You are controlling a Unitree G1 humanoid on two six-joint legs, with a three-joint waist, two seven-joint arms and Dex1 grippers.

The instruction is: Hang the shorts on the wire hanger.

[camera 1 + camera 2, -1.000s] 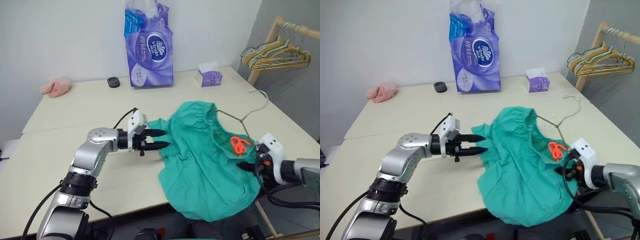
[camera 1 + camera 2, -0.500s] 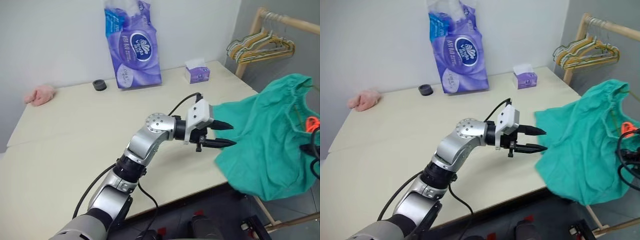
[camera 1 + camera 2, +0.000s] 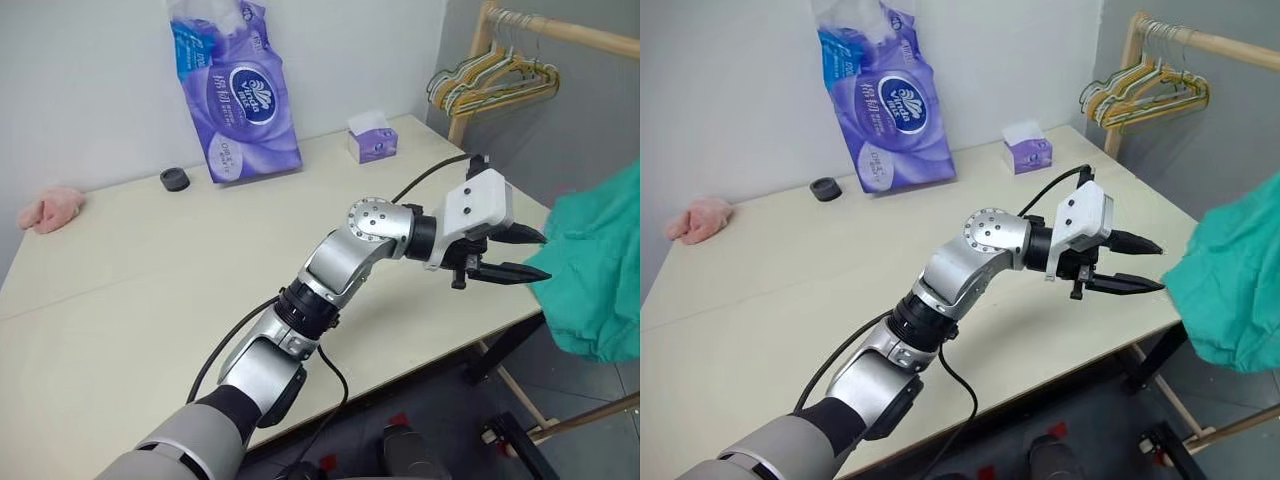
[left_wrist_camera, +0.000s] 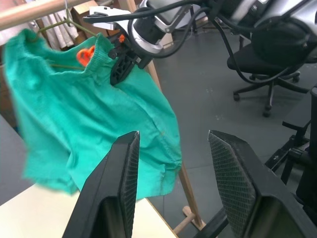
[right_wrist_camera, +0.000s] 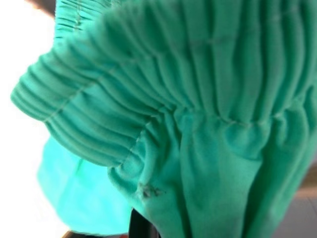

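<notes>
Flanking the cream table (image 3: 130,290), a wooden rack (image 3: 520,20) seemingly holds hangers (image 3: 490,85).

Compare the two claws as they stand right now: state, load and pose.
1. The left claw is open; the right claw is shut.
2. The left claw holds nothing; the right claw pinches the waistband of the shorts, which hang from it.
3. The left claw is over the table's edge; the right claw is off the table, beside the wooden rack.

Both have two black fingers.
</notes>
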